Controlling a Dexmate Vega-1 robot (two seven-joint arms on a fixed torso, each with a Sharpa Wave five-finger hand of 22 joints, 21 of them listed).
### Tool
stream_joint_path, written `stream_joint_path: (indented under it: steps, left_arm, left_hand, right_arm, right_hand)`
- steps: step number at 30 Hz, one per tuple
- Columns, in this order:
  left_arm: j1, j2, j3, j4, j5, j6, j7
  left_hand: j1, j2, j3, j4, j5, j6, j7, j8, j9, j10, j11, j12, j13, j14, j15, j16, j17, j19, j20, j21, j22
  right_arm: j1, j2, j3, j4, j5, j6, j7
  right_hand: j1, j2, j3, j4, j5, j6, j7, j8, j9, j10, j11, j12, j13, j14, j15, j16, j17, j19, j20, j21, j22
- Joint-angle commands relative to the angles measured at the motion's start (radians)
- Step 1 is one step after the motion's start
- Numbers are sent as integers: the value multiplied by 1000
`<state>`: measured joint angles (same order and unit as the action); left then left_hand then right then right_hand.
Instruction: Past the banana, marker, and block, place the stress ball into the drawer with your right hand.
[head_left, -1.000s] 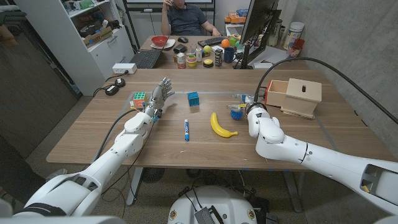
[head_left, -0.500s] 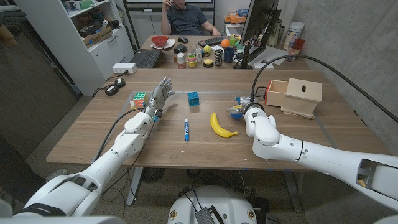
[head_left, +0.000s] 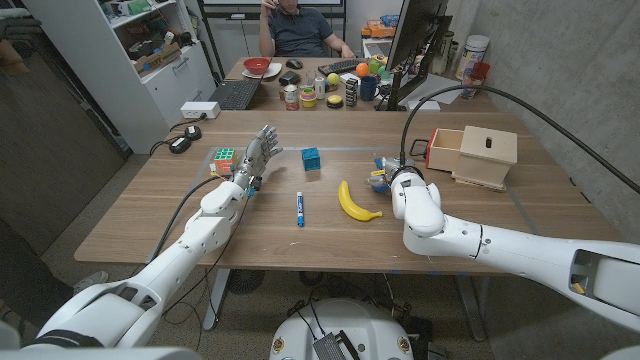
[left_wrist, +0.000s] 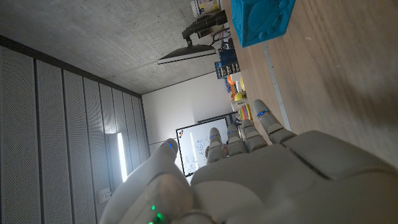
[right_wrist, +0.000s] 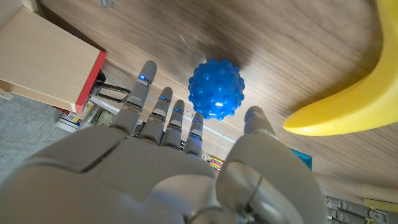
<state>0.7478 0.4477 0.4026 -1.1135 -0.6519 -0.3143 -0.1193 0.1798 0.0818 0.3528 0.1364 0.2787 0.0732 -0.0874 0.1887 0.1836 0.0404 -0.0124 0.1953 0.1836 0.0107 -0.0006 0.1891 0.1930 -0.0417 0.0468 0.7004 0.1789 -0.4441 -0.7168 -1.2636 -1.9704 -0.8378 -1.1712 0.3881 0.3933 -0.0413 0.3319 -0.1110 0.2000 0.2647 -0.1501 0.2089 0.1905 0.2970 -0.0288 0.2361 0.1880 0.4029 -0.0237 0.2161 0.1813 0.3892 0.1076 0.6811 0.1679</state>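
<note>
One knobbly blue stress ball (right_wrist: 216, 88) lies just beyond the right hand's (right_wrist: 186, 134) spread, empty fingers.

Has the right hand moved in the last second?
Yes. In the head view the right hand has shifted toward the robot's left, closing on the banana and away from the wooden drawer box, which stays put. The stress ball lies just beyond its fingers.

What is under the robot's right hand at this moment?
A bumpy blue stress ball lies on the wooden table just past the right hand's fingers, not yet gripped. The palm hides whatever is directly beneath it.
</note>
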Motion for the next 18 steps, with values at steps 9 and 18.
stream_joint_path:
  steps: [9, 18]
  left_arm:
    - [7, 3, -1, -11, -1, 1, 2]
    - [10, 5, -1, -17, 0, 2, 4]
  left_hand:
    - [2, -2, -8, 0, 3, 0, -5, 5, 3, 4, 3, 4, 4, 4, 8, 4, 2, -2, 5, -3, 5]
    - [0, -2, -10, 0, 3, -1, -6, 5, 3, 3, 5, 4, 4, 4, 8, 5, 2, -2, 5, -4, 6]
  right_arm:
    - [10, 10, -36, 9, -107, -32, 94]
    - [1, 16, -20, 16, -137, -15, 131]
  right_hand:
    - [101, 35, 36, -36, 18, 47, -8, 4, 3, 74, -34, 20, 3, 165, -90, 22, 6, 139, -36, 18, 12]
    - [153, 51, 55, -42, 24, 34, 3, -7, 3, 99, -46, 21, 4, 324, -132, 54, 14, 235, -83, 47, 17]
